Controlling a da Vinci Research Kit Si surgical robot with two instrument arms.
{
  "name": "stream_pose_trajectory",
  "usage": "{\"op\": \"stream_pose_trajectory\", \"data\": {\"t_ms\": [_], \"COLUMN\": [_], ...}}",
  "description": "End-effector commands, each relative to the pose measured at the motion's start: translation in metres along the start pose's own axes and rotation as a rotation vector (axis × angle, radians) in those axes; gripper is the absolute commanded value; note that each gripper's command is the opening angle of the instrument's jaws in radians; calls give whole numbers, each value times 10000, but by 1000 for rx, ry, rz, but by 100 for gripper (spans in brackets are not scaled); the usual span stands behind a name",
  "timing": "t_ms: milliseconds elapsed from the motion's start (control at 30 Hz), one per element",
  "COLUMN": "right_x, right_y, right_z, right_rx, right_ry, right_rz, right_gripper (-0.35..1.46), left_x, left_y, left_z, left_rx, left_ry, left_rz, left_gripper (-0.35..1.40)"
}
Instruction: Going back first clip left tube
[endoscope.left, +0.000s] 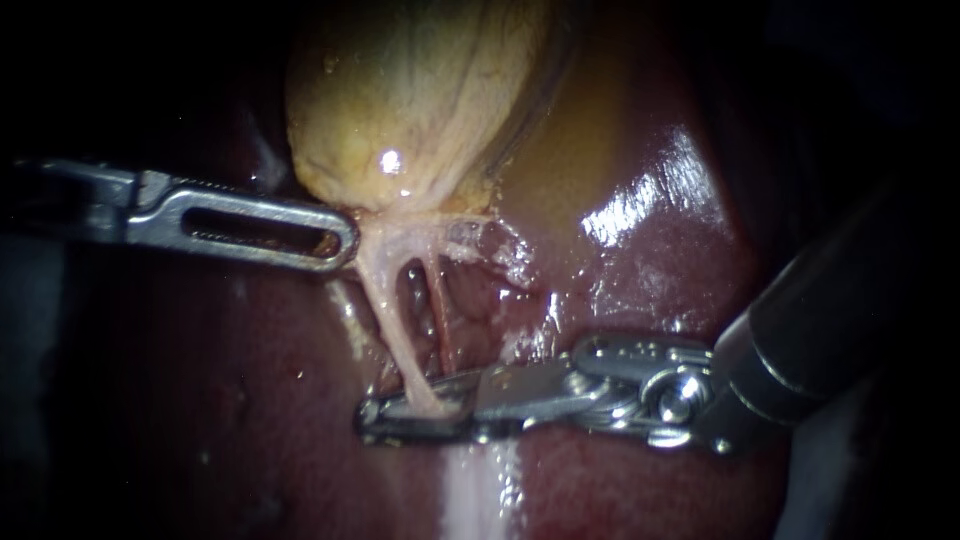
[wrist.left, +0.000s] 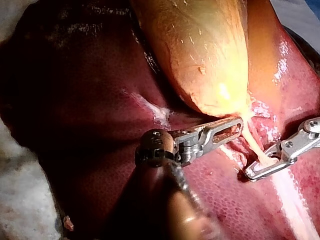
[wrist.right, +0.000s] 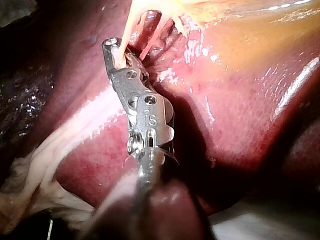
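Observation:
The yellow gallbladder (endoscope.left: 420, 100) hangs over the dark red liver (endoscope.left: 640, 300). Two tubes run down from its neck: a pale left tube (endoscope.left: 395, 320) and a thinner, reddish right tube (endoscope.left: 438, 310). My left instrument (endoscope.left: 340, 240) comes in level from the left, and its slotted jaws are shut on the pale tissue at the gallbladder's neck. My right instrument (endoscope.left: 400, 415) reaches in from the right. Its slim jaws are closed around the lower end of the left tube. In the right wrist view the left tube (wrist.right: 125, 30) enters between the jaw tips (wrist.right: 116, 52). A white clip shows in part between the jaws.
A pale whitish band (endoscope.left: 480, 490) runs along the liver below the right instrument's jaws. Torn filmy tissue (endoscope.left: 500, 250) lies beside the tubes. The left wrist view shows both instruments, left (wrist.left: 237, 125) and right (wrist.left: 257, 170), close together under the gallbladder (wrist.left: 205, 55).

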Motion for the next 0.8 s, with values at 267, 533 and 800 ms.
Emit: {"op": "stream_pose_trajectory", "data": {"t_ms": [267, 533, 800], "right_x": [1, 16, 25], "right_y": [0, 7, 8], "right_z": [1, 11, -1], "right_rx": [-2, -24, -43], "right_ry": [-3, 65, 71], "right_rz": [0, -119, -174], "right_gripper": [-35, 48, 49], "left_x": [0, -1, -1], "left_y": [0, 0, 0], "left_z": [0, -1, -2], "left_rx": [0, 0, -1], "left_ry": [0, 0, -1], "left_rz": [0, 0, 0], "left_gripper": [-35, -35, -35]}}
